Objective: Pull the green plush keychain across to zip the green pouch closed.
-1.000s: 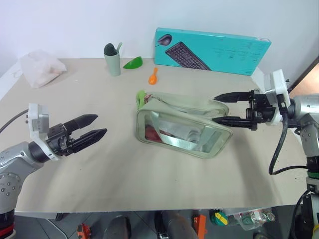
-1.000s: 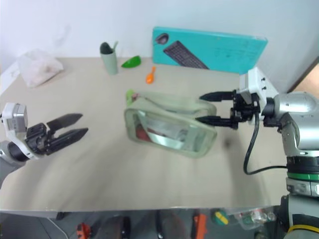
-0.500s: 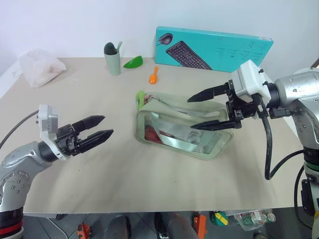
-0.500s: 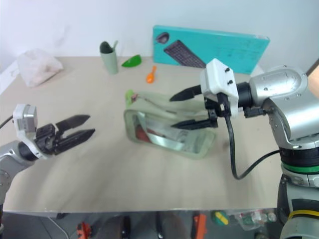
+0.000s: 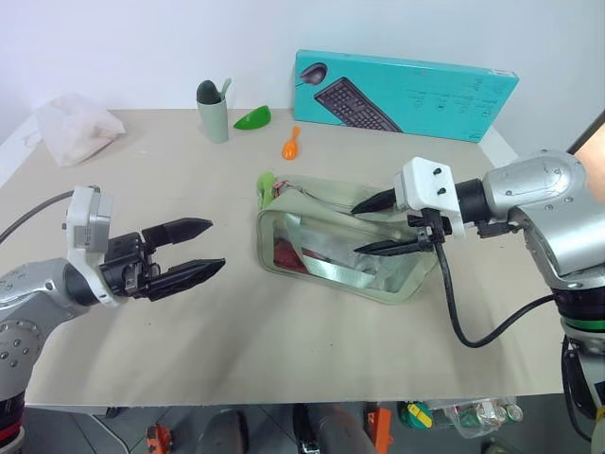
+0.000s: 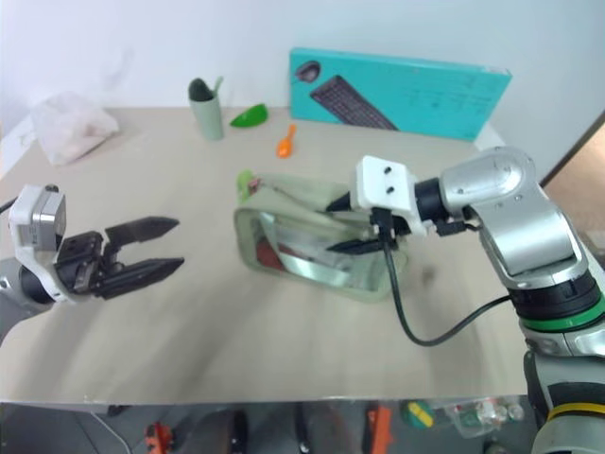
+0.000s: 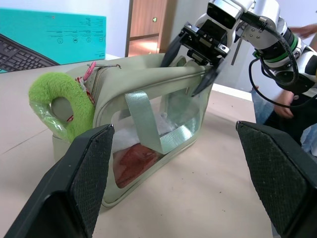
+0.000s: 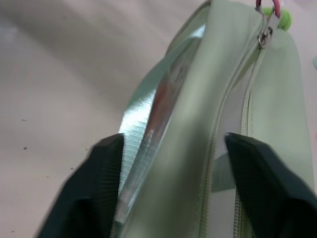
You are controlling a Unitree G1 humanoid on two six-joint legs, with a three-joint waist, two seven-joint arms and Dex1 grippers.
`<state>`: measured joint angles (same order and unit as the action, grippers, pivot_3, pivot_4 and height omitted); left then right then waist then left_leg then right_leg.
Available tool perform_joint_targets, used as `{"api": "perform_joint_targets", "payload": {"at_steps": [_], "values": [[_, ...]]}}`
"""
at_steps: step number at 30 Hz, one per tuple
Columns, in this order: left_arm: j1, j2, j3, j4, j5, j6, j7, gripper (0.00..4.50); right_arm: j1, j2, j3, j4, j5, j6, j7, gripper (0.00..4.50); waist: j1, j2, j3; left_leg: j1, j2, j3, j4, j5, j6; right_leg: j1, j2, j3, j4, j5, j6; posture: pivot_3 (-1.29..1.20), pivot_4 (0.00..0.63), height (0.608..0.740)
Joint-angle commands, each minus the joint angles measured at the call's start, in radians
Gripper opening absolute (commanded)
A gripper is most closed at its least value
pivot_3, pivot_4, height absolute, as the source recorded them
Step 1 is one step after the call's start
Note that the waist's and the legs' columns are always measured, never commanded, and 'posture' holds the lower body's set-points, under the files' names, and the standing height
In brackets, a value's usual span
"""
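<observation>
Right gripper (image 5: 375, 225) straddles the right end of the pouch (image 5: 331, 248), one finger on each side of the top edge, jaws apart and not yet pinched on the fabric; nothing held. Left gripper (image 5: 203, 249) hangs spread wide and empty over bare table (image 5: 236, 331), at 9 o'clock from the pouch and well apart from it. Keychain (image 5: 267, 183) sits at the pouch's left end, about 10 o'clock from its middle, clipped to the zipper pull; zipper looks open along the top. Judged step: right closes to anchor the far end, left comes in for the keychain. To do it well: clamp fabric beside the track, not on the teeth, and keep the pouch taut so the slider runs straight; the left should pinch the plush near its clip and pull along the zipper line toward 3 o'clock, not upward. Left wrist view gives the keychain's ring shape (image 7: 62, 101), the clear window and the strap. Right wrist view shows the zipper teeth between its fingers and the pink clip (image 8: 267, 10) beyond them.
</observation>
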<state>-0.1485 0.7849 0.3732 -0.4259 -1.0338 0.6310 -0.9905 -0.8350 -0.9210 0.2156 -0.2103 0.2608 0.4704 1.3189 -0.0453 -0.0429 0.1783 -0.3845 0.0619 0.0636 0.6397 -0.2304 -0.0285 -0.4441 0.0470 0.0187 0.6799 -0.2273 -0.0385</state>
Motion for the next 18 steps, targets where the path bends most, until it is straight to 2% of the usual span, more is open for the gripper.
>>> {"api": "perform_joint_targets", "payload": {"at_steps": [1, 5, 6, 13, 18], "values": [[-0.015, 0.006, 0.013, -0.027, -0.005, -0.012, 0.005, 4.1, -0.007, 0.0, -0.003, -0.008, -0.038, -0.029, -0.018, 1.59, 0.0, 0.0, 0.0, 0.0, 0.0, 0.0, 0.0, 0.0, 0.0, 0.0, 0.0, 0.0, 0.0, 0.0, 0.0, 0.0, 0.15, 0.74], [-0.004, -0.009, 0.009, -0.034, 0.005, -0.02, 0.02, 4.1, -0.001, -0.003, 0.01, -0.001, -0.069, -0.064, -0.015, 0.24, 0.0, 0.0, 0.0, 0.0, 0.0, 0.0, 0.0, 0.0, 0.0, 0.0, 0.0, 0.0, 0.0, 0.0, 0.0, 0.0, 0.15, 0.74], [-0.001, -0.013, 0.01, -0.034, 0.006, -0.021, 0.024, 4.1, -0.001, -0.002, 0.012, 0.0, -0.074, -0.072, -0.012, 0.03, 0.0, 0.0, 0.0, 0.0, 0.0, 0.0, 0.0, 0.0, 0.0, 0.0, 0.0, 0.0, 0.0, 0.0, 0.0, 0.0, 0.15, 0.74], [0.037, -0.038, 0.054, -0.007, 0.003, -0.031, 0.051, 4.1, -0.022, 0.032, 0.021, 0.049, -0.09, -0.176, 0.012, 0.03, -0.001, 0.0, 0.0, 0.001, 0.0, 0.0, 0.0, 0.0, 0.0, 0.0, 0.0, 0.0, 0.0, 0.0, 0.0, 0.0, 0.15, 0.74], [0.067, -0.049, 0.132, 0.029, -0.03, -0.027, 0.063, 4.1, -0.106, 0.129, 0.041, 0.136, -0.117, -0.21, -0.003, 0.03, -0.006, 0.0, 0.0, 0.002, 0.002, 0.0, 0.0, 0.0, -0.001, 0.0, 0.003, 0.001, 0.001, 0.001, -0.001, 0.0, 0.15, 0.74]]}}
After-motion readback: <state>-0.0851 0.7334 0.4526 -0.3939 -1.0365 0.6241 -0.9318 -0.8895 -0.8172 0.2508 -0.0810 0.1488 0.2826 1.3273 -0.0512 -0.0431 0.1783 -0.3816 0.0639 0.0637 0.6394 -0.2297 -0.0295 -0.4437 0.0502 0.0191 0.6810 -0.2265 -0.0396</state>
